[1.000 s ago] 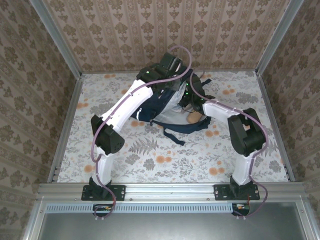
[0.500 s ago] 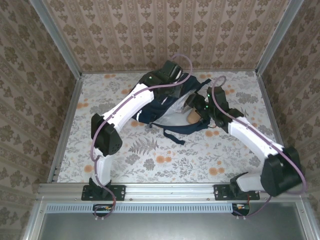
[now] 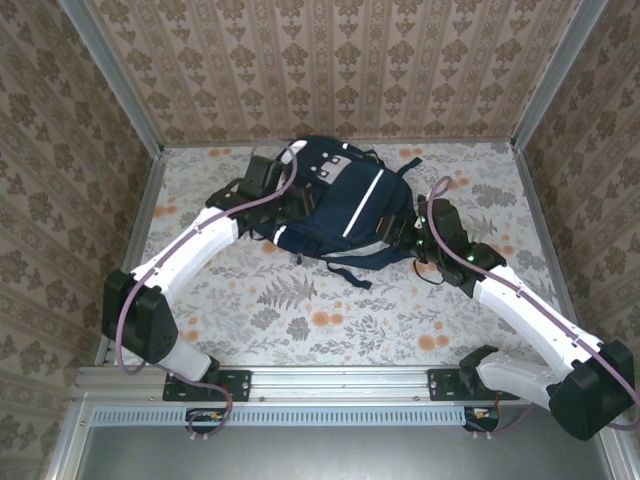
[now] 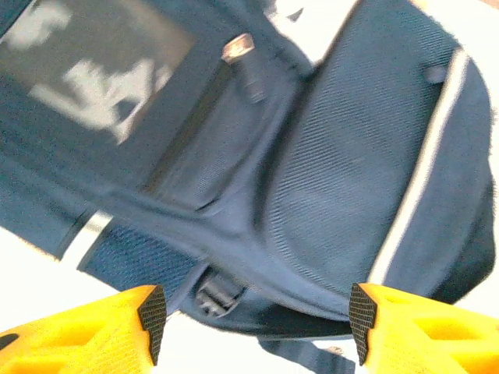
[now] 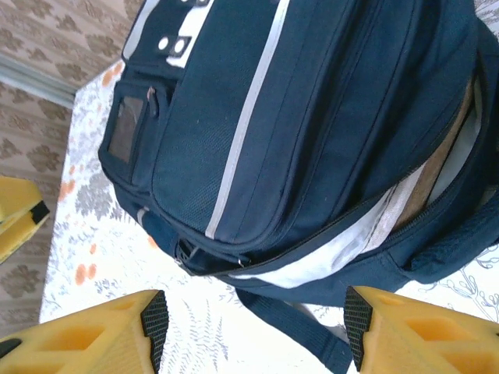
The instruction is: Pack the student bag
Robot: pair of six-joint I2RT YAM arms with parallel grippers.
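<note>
Both my arms have drawn back from the bag (image 3: 340, 200). A second ago my left arm arched over it and held its top up, with the pale inside showing and my right wrist at the opening. Now the flap has dropped and the front faces up, its white stripe (image 3: 362, 205) in plain sight. My left elbow has swung low and out to the left, and my right elbow sits far out to the right by the near rail.

The bag lies at the far middle of the table (image 3: 330, 320), close to the back wall, with its white-patched top pointing away from me. It sits between my two wrists.

My left gripper (image 4: 253, 319) is just beside the bag's left side. Its yellow fingers (image 4: 101, 331) stand wide apart and clamp nothing. Past them I see the side pocket, a zip pull (image 4: 238, 48) and a buckle (image 4: 214, 296) at the bag's edge.

My right gripper (image 5: 249, 323) is near the bag's right side, fingers likewise spread and gripping nothing. A dark strap (image 5: 292, 327) trails on the table beyond the gap. From there the main zip gapes, showing pale lining (image 5: 343, 249) and a tan edge (image 5: 446, 152) inside. I cannot tell what that edge belongs to.
</note>
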